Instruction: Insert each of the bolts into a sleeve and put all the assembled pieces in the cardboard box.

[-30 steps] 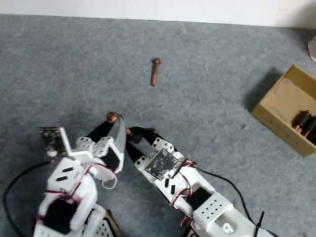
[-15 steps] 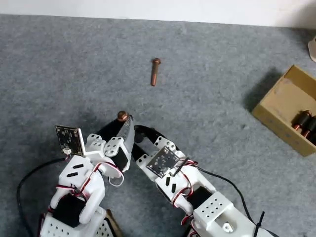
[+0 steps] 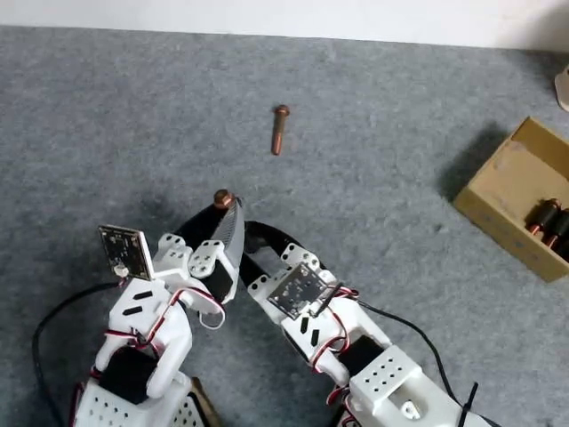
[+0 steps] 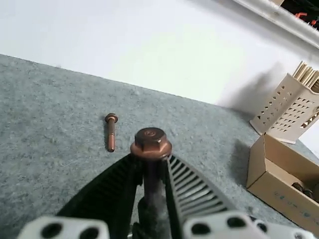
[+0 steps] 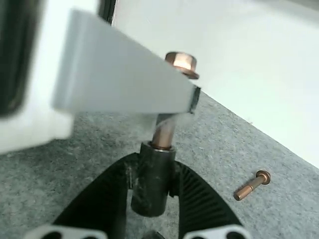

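Right gripper [image 5: 153,170] w/ black ribbed fingers [image 5: 199,199] is clamped on upright black cylindrical sleeve [image 5: 151,186]. Copper hex-head bolt [image 5: 182,62] stands above it, shank tip just inside sleeve's top. Pale grey flat finger [image 5: 119,84] of left arm crosses the shank just under the head. 2nd copper bolt [image 5: 251,185] lies on grey carpet [image 5: 60,149], well apart. White wall [image 5: 259,74] behind.
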